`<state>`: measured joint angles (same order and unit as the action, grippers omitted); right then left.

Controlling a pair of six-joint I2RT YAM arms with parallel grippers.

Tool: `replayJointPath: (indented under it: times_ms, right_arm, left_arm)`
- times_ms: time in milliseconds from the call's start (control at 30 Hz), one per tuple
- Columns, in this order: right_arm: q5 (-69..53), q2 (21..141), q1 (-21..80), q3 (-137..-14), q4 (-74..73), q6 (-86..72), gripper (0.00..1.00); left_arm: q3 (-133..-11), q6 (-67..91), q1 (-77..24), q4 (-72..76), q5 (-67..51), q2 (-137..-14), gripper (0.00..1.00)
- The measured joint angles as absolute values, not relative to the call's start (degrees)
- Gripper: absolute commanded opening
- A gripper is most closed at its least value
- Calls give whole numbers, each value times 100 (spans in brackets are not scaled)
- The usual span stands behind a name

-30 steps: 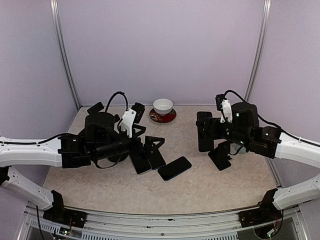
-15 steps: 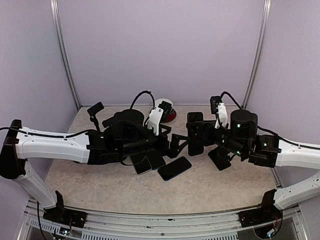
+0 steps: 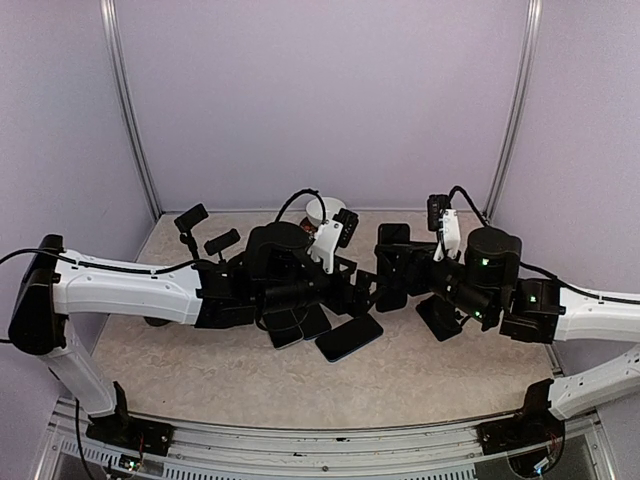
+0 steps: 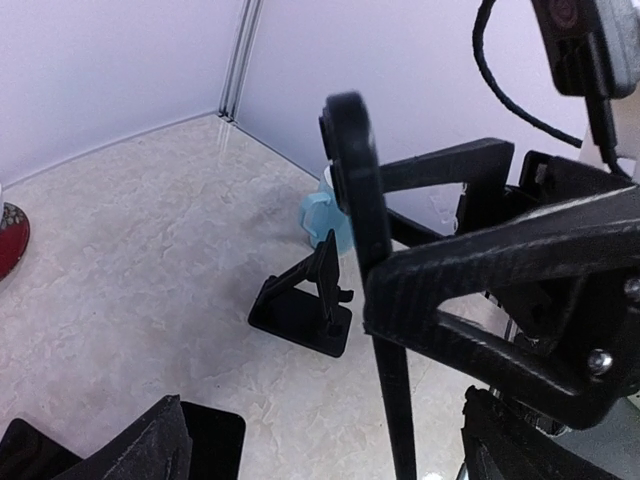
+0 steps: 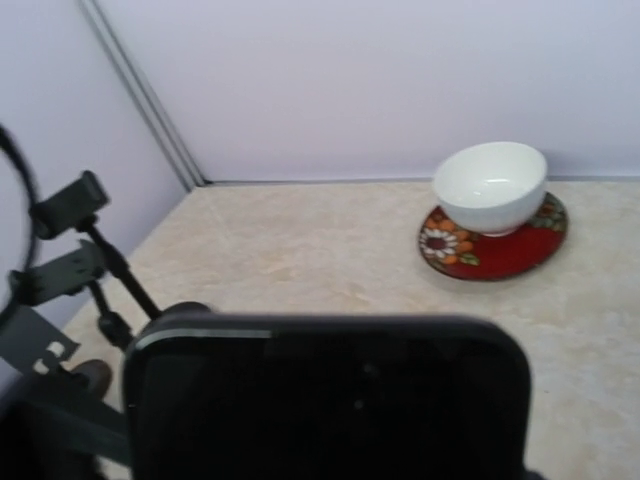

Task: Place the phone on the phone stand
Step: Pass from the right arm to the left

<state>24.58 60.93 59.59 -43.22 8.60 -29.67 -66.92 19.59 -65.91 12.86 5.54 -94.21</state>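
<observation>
My right gripper [image 3: 402, 270] is shut on a black phone [image 3: 391, 264] and holds it upright above the table. The phone fills the bottom of the right wrist view [image 5: 330, 400] and hides the fingers there. In the left wrist view it shows edge-on [image 4: 355, 180], pinched by the right gripper's carbon fingers [image 4: 480, 260]. My left gripper [image 3: 362, 288] is open, its fingers [image 4: 150, 450] spread on either side of the phone's lower edge. The black phone stand [image 3: 440, 315] sits on the table below the right arm, and also shows in the left wrist view [image 4: 305, 305].
A second phone [image 3: 350, 336] lies flat at the table's middle, beside two dark flat slabs [image 3: 295, 325]. A white bowl [image 5: 490, 185] on a red plate [image 5: 495, 240] stands at the back. Black clip mounts [image 3: 205, 230] stand at the back left. A pale blue object [image 4: 322, 215] sits behind the stand.
My left arm has swung right and forward until its open gripper reached the held phone. My right arm has shifted slightly left with the phone.
</observation>
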Motion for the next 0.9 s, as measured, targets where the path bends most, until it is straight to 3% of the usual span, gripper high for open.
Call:
replayJointPath:
  times_ms: [167, 467, 733, 900]
  right_arm:
    - [2563, 6038, 6027, -4322, 897, -3013, 66]
    - [2482, 6016, 6027, -4322, 996, -3015, 66]
    - [2423, 6086, 6027, -4316, 1227, -3033, 67]
    - [2434, 6237, 6049, -4285, 1372, -3050, 68]
  left_arm:
    - [-6685, 1973, -6593, 1372, 338, -9476, 88]
    - [-6702, 2003, -6593, 1520, 167, -9625, 73]
    - [-6702, 2093, -6593, 1551, 89, -9793, 41]
    - [-6702, 2097, -6593, 1564, 21, -9793, 12]
